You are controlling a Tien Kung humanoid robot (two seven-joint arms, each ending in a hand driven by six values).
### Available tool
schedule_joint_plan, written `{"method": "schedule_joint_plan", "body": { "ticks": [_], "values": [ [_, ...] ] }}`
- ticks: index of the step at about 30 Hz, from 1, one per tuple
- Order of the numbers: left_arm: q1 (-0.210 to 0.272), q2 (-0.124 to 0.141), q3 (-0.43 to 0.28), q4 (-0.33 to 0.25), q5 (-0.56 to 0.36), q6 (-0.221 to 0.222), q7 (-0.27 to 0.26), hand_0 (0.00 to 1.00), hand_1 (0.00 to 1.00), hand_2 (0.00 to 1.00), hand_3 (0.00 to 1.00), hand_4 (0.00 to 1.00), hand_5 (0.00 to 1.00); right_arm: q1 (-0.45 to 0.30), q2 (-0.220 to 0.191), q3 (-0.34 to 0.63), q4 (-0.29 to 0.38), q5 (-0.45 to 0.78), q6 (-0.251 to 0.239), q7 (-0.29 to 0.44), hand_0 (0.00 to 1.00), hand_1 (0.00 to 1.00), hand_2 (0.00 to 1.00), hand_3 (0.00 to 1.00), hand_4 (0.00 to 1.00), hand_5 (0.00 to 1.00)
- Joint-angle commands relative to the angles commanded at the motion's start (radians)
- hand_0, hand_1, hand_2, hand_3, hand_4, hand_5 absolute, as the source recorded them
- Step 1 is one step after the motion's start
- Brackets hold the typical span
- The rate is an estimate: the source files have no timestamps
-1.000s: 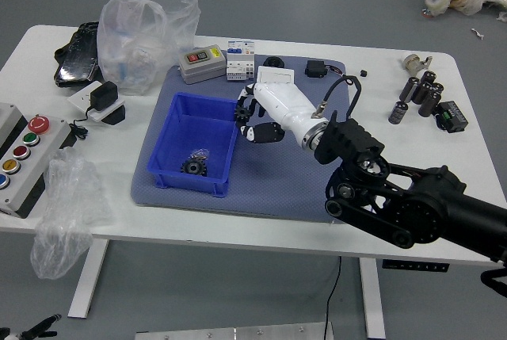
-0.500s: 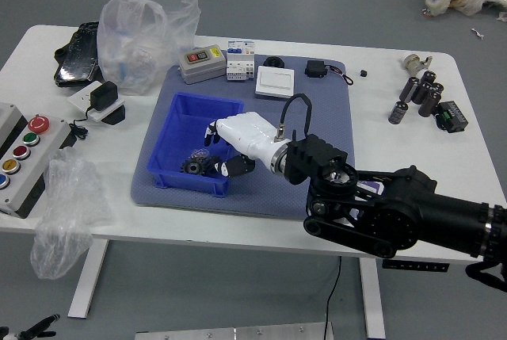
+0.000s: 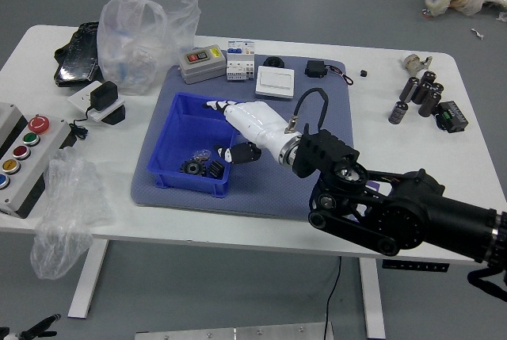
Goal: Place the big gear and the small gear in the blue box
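Note:
My right hand [image 3: 226, 127] is over the right wall of the blue box [image 3: 150, 167], its fingers spread and nothing between them. Inside the box, near its front, lies a dark gear [image 3: 192, 167]. Just right of it rests a second dark gear [image 3: 215, 170]; which of the two is bigger I cannot tell. Something small and clear or metallic [image 3: 202, 154] lies behind them. At the bottom left corner only the tip of my left hand [image 3: 38, 330] shows, below the table.
A grey mat [image 3: 273, 189] lies under the box. Behind are a white box [image 3: 275, 82], a tester [image 3: 202, 63] and a plastic bag [image 3: 146, 31]. A button panel [image 3: 28, 158] stands left. Black cylinders [image 3: 420, 94] stand at the right.
My right hand moved left and down over the box, opened and let go of a dark gear, which now lies beside the first. The hand has since drawn back slightly up and right.

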Motion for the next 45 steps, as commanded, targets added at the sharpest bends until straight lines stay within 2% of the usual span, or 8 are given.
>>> {"method": "schedule_joint_plan", "body": {
  "ticks": [5,6,10,16,21,28,36,45],
  "values": [
    [0.006,0.000,0.004,0.001,-0.009,0.002,-0.002,0.656,0.478,0.515,0.724,0.737,0.683,-0.105,-0.053,0.134,0.031,0.126,-0.111,0.113,0.412,0.719,0.863,0.911,0.620,0.216],
    [0.007,0.000,0.005,0.001,-0.010,0.002,-0.002,0.656,0.477,0.515,0.724,0.737,0.684,-0.129,-0.063,0.167,0.035,0.158,-0.134,0.142,0.713,0.727,0.761,0.741,0.633,0.274],
    [0.010,-0.001,0.008,0.002,-0.017,0.003,-0.006,0.656,0.477,0.515,0.724,0.737,0.684,-0.228,-0.095,0.302,0.046,0.287,-0.213,0.263,0.713,0.727,0.761,0.741,0.633,0.274],
    [0.011,-0.003,0.011,0.004,-0.020,0.003,-0.011,0.654,0.477,0.515,0.724,0.737,0.683,-0.380,-0.128,0.496,0.064,0.449,-0.234,0.426,0.725,0.719,0.748,0.706,0.641,0.288],
    [0.010,-0.003,0.012,0.005,-0.017,0.001,-0.013,0.655,0.477,0.515,0.724,0.737,0.684,-0.500,-0.144,0.637,0.071,0.543,-0.229,0.511,0.742,0.723,0.753,0.711,0.655,0.318],
    [0.005,-0.001,0.007,0.006,-0.005,-0.003,-0.011,0.655,0.480,0.515,0.724,0.737,0.683,-0.604,-0.142,0.806,0.069,0.548,-0.224,0.525,0.734,0.727,0.752,0.711,0.657,0.313],
    [-0.004,0.005,0.004,0.006,0.011,-0.008,-0.007,0.655,0.485,0.515,0.724,0.741,0.680,-0.597,-0.147,0.931,0.118,0.284,-0.210,0.369,0.743,0.737,0.760,0.713,0.659,0.337],
    [-0.013,0.013,-0.008,0.006,0.035,-0.014,0.000,0.655,0.484,0.516,0.724,0.742,0.677,-0.610,-0.146,0.999,0.117,0.070,-0.213,0.322,0.760,0.766,0.772,0.713,0.657,0.347]
  ]
}}
